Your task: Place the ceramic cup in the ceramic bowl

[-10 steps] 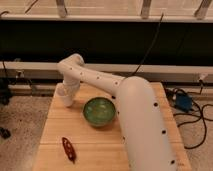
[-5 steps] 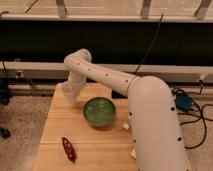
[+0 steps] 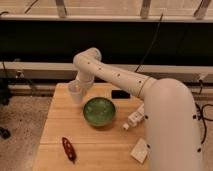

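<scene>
The white ceramic cup (image 3: 75,91) is upright at the back left of the wooden table (image 3: 55,125), just left of and behind the green ceramic bowl (image 3: 99,111). My gripper (image 3: 81,86) sits at the end of the white arm, which reaches in from the lower right. It is shut on the cup's right side and holds it near the bowl's far left rim. The arm's wrist hides most of the fingers. The bowl stands empty at the table's middle.
A red pepper-like object (image 3: 68,149) lies at the front left. A small white bottle (image 3: 134,119) lies right of the bowl. A white block (image 3: 140,150) is at the front right and a black flat object (image 3: 120,94) at the back. Rails and cables run behind the table.
The gripper and the cup have moved together to the right, from the table's back left edge toward the bowl's rim. The bowl has not moved.
</scene>
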{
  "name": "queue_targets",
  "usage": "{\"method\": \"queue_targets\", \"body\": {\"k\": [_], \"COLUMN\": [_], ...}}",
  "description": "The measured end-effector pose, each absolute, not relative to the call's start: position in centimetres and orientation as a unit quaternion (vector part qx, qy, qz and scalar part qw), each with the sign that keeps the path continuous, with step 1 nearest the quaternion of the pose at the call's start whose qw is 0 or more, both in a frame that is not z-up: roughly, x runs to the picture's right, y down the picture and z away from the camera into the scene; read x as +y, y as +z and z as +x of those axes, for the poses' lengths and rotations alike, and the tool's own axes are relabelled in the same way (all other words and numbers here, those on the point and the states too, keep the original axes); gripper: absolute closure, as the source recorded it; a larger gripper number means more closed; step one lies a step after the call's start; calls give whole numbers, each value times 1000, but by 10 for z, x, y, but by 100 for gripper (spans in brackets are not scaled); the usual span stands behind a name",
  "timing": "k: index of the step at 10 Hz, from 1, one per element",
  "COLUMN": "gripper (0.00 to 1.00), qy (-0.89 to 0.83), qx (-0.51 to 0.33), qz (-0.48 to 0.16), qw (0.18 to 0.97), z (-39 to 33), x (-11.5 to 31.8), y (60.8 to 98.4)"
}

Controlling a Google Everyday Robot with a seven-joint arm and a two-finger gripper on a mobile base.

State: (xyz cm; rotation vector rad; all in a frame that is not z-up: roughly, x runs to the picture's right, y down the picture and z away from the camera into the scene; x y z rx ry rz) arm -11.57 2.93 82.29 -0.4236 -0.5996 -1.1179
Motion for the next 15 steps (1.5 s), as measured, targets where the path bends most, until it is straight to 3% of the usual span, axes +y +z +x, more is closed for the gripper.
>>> {"method": "queue_targets", "body": {"k": [15], "gripper": [100], "qy": [-481], "qx": [-286], "qz": [-195], "qw": [805], "z": [-48], "x": [47], "y": [811]}}
